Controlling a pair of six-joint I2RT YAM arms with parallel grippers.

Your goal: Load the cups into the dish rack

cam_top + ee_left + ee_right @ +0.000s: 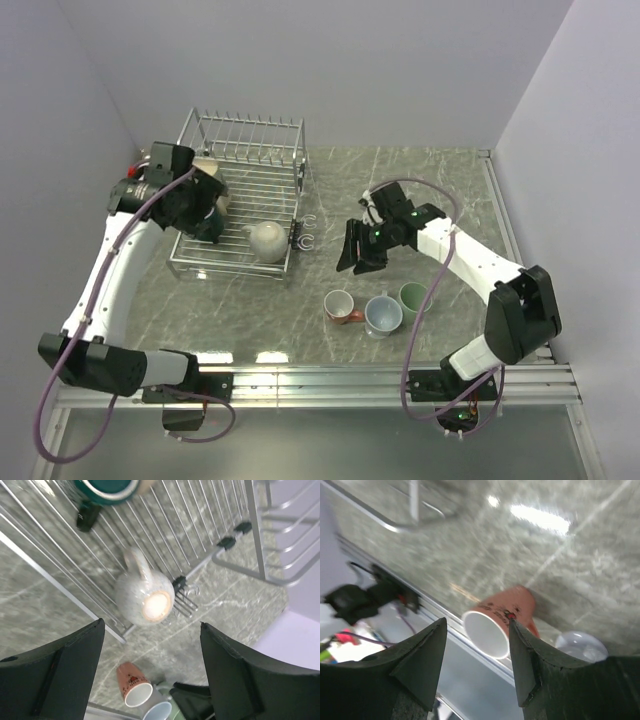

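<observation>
Top view: the step in hand looks like fetching the next cup. My right gripper (361, 250) hovers with its fingers apart, the red-brown mug (340, 306) just in front of it on the table (440, 200).

Left wrist: my left gripper (151, 630) is spread and empty. Under it the cream mug (145, 592) lies in the dish rack (200, 525).

Right wrist: the red-brown mug shows its white inside, lined up past my fingertips. Next, I reckon: drop and close on it.

The top camera looks down from above and behind the arm bases over the whole grey marbled desk (450, 190). The left wrist camera faces down, close over the silver wire dish rack (254, 530), between its dark fingers (55, 675). The right wrist camera sits nearer the desk. All three share the red-brown white-lined mug (340, 305) (131, 682) (512, 610).
</observation>
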